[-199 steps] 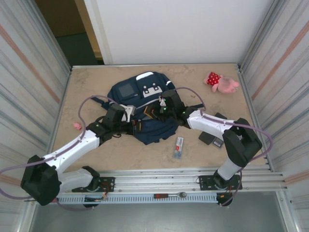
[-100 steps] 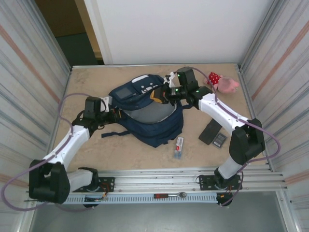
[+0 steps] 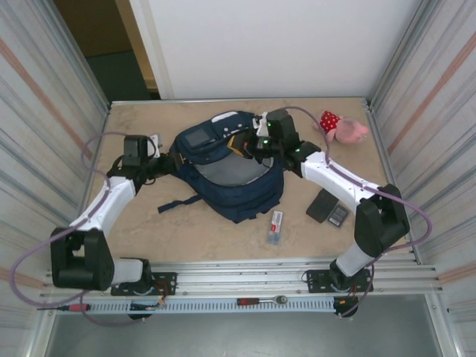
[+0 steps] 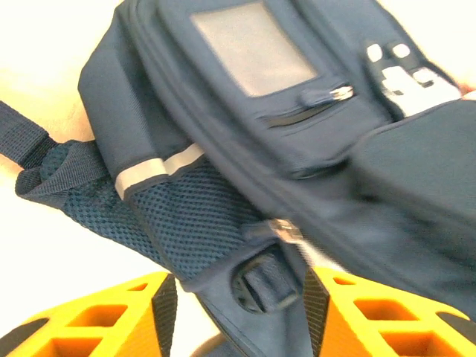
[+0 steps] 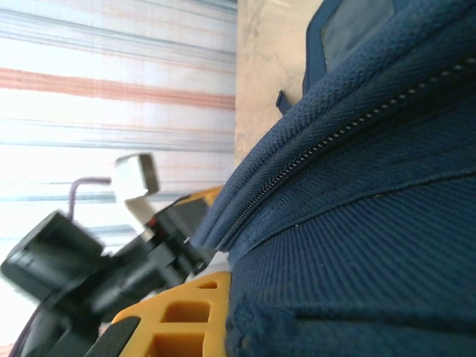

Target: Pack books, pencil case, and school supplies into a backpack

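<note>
While the table [image 3: 141, 216] carries everything, log the backpack [image 3: 238, 195] first: it lies mid-table, navy, gaping in the middle with grey lining showing. The right claw [image 3: 245, 145] sits at the far rim of that gap, clenched. On its wrist view the fabric beside the zipper [image 5: 327, 134] runs straight into the orange finger, so you can read it as pinching the backpack's rim and propping the mouth. The left claw [image 3: 165, 161] is at the bag's left flank, released, its fingers [image 4: 97, 327] spread. The mesh pocket [image 4: 186, 223] and strap buckle [image 4: 260, 279] lie between and beyond them, nothing pinched. The pencil case [image 3: 323, 202] lies flat on the table right of the bag, near the right arm. The white pack [image 3: 276, 225] sits just off the bag's near edge, and the calculator [image 3: 338, 216] is just beside the pencil case. All three are unpacked. My read on the risks: only one thin pinch holds the mouth, so the fabric may slip and the gap fold shut. If you close the left claw where it stands, it likely takes buckle or mesh, not rim. If you send the right arm for the pencil case, it has to let go of the rim.
</note>
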Available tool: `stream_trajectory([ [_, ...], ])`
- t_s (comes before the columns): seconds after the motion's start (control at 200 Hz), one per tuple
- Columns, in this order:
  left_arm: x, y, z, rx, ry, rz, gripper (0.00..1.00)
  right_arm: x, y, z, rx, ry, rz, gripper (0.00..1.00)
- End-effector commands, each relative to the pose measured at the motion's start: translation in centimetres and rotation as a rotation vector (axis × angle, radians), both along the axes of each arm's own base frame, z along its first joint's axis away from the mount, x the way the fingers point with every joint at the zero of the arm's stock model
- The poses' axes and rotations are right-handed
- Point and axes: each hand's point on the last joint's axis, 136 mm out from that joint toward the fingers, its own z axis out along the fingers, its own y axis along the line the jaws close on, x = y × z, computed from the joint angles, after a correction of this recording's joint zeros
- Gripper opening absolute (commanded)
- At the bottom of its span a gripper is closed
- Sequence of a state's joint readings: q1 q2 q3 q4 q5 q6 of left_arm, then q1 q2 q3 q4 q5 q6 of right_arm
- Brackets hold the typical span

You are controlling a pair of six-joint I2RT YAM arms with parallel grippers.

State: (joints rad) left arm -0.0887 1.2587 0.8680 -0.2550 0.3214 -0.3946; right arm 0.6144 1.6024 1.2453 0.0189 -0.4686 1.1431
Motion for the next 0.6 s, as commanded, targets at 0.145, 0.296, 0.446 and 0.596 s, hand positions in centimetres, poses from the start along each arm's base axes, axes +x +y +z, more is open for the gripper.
stream_trajectory([
  [0.145, -4.9, 0.7, 2.0, -0.008, 0.012, 0.083, 0.52, 2.3, 4.4, 0.5, 0.100, -0.095, -0.236, 0.00],
  [0.296, -5.9, 1.6, 2.9, 0.028, 0.006, 0.110, 0.52, 1.2, 7.2, -1.3, 0.110, -0.055, -0.233, 0.00],
  [0.446, -6.1, 0.9, 2.9, -0.008, 0.024, 0.098, 0.52, -0.2, 7.7, -3.0, 0.048, 0.000, -0.180, 0.13],
  [0.596, -6.1, -0.3, 2.7, -0.008, 0.030, 0.069, 0.51, -4.1, 7.3, -6.7, -0.061, 0.141, 0.030, 0.51],
])
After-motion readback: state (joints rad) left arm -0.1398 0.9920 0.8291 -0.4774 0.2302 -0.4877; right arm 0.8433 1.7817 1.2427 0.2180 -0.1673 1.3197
